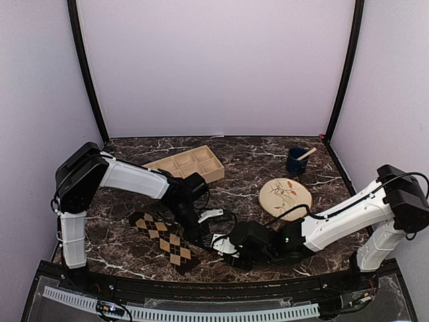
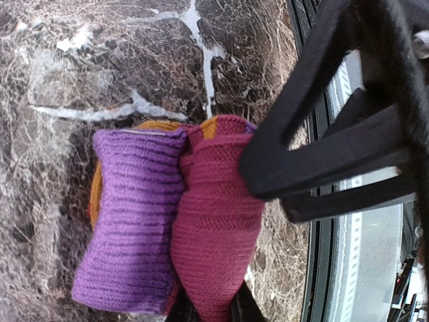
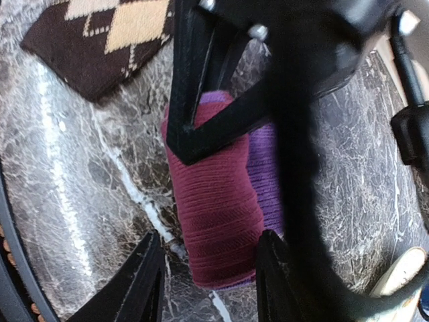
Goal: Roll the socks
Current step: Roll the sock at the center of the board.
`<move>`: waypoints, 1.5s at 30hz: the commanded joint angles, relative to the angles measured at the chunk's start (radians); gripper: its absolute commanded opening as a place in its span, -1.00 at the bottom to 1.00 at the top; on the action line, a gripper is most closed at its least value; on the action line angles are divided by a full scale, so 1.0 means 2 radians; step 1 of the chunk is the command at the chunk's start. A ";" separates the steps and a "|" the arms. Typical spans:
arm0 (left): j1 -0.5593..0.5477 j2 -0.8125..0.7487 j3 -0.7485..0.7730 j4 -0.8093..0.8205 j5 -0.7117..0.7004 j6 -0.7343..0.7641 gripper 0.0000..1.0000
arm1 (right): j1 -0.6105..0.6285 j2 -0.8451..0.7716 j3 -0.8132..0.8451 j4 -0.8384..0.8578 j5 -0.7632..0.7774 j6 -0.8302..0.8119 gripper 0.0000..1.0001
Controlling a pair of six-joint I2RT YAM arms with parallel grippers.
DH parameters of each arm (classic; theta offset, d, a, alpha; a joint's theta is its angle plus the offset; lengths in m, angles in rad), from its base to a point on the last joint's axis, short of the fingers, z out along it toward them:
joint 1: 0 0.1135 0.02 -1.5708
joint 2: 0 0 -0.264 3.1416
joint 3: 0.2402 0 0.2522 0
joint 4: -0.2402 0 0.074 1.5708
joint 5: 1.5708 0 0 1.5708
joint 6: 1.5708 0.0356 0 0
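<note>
Scanning from the left on the overhead feed, I pick up a brown argyle sock (image 1: 164, 241) lying flat on the dark marble table (image 1: 268, 151), near the front edge. Behind it sits a wooden divided tray (image 1: 191, 164). Just right of the sock, the left gripper (image 1: 201, 233) is down at the table, tip to tip with the right gripper (image 1: 224, 245). Together they hide the work from above.

The wrist cameras show it: a sock roll (image 2: 201, 221), purple on one side and maroon on the other, with a bit of orange at one end, lying on the marble between the two grippers. From the right wrist, a black frame finger of the left gripper rests against the maroon side. That gripper is closed on the roll. The right gripper's own fingers (image 3: 144, 282) stand apart, straddling the near end of the roll, one just beside the fabric, the other with marble showing in the gap.

Farther right, a patterned plate (image 1: 285, 196) and a blue cup (image 1: 295, 161) holding a stick sit well apart from the roll.
</note>
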 commanded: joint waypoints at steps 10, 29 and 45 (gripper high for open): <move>-0.001 0.027 -0.009 -0.050 -0.025 0.010 -1.00 | 0.005 0.041 0.012 0.013 0.025 -0.033 -0.15; 0.001 0.022 -0.012 -0.044 -0.039 -0.009 -0.84 | -0.016 0.071 0.027 -0.018 -0.006 -0.023 -1.00; 0.022 -0.093 -0.102 0.081 -0.088 -0.077 -0.27 | -0.032 0.079 0.049 -0.067 -0.052 0.016 -1.00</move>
